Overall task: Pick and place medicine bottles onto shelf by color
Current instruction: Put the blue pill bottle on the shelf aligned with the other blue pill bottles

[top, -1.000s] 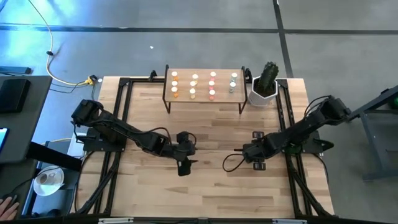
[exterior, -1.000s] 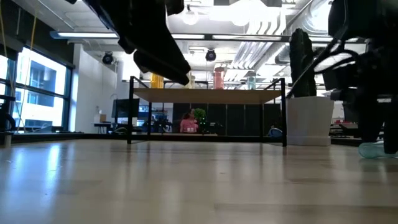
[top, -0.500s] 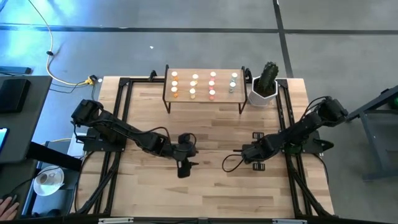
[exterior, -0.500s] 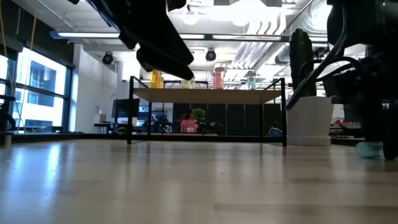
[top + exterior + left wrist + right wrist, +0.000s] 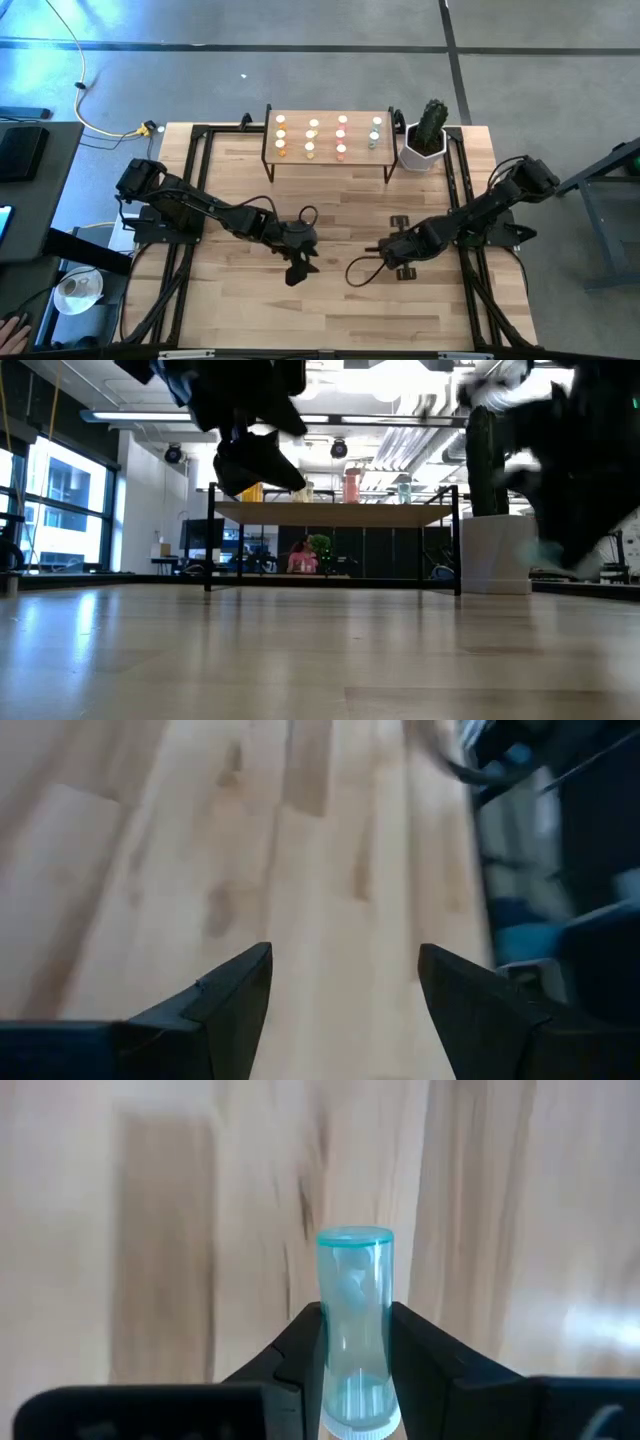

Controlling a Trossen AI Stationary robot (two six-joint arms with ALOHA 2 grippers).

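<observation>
Right wrist view, jaws: clenched on a translucent green bottle [image 5: 354,1330], one finger [image 5: 296,1355] on each side of its body, white cap toward the wrist, closed base pointing away.
Right gripper [image 5: 398,262]: over bare tabletop [image 5: 340,310], well in front of the shelf [image 5: 328,135] and slightly toward its cactus end.
Left wrist view, jaws: released, fingers [image 5: 222,1010] spread wide with only wood grain between them.
Left gripper [image 5: 296,270]: well in front of the shelf, nearer the end away from the cactus; apart from the right gripper.
Shelf: at the table's far edge, light-wood board on thin black legs.
Bottles on shelf [image 5: 312,137]: white caps up, standing in rows; orange-yellow at the end away from the cactus, pink next, green nearest it.
Cactus pot [image 5: 424,150]: white, just beside the shelf's end.
Low view: shelf seen edge-on, bottles [image 5: 351,486] standing on top; both arms blurred above.
</observation>
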